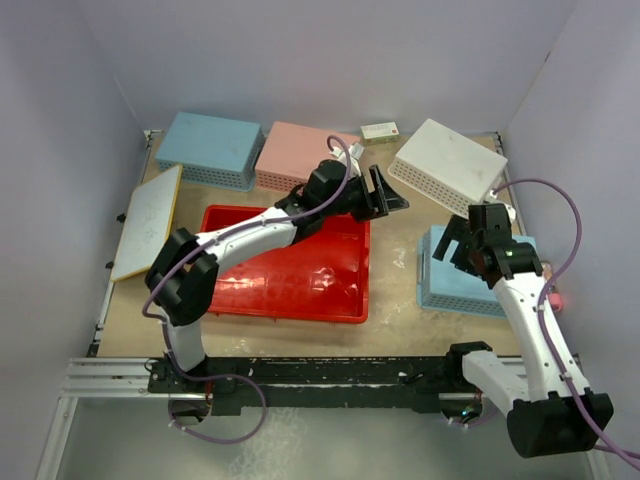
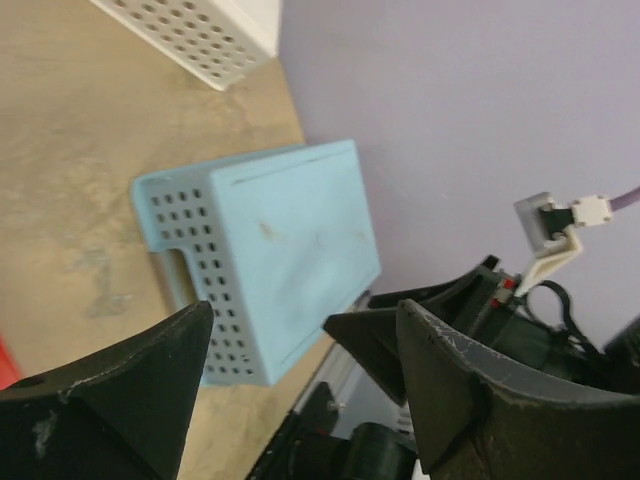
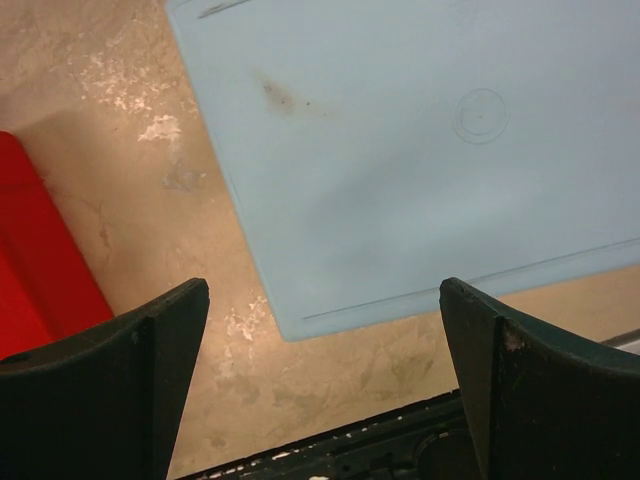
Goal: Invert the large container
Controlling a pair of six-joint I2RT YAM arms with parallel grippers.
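The large red container (image 1: 300, 285) lies flat in the middle of the table, its glossy hollow side facing up. My left gripper (image 1: 388, 195) hangs open and empty just past the tray's far right corner, above the table. In the left wrist view the gripper (image 2: 305, 335) is open, and only a red sliver (image 2: 4, 368) of the tray shows. My right gripper (image 1: 462, 243) is open and empty over the near-left part of an upturned blue basket (image 1: 450, 285). In the right wrist view the gripper (image 3: 320, 340) is open, with the tray's edge (image 3: 40, 265) at left.
A white basket (image 1: 450, 160) sits tilted at back right. A pink basket (image 1: 295, 155) and another blue basket (image 1: 210, 145) stand at the back. A white board (image 1: 148, 220) lies at left and a small box (image 1: 380, 130) by the back wall. The upturned blue basket (image 2: 290, 240) (image 3: 430, 150) shows in both wrist views.
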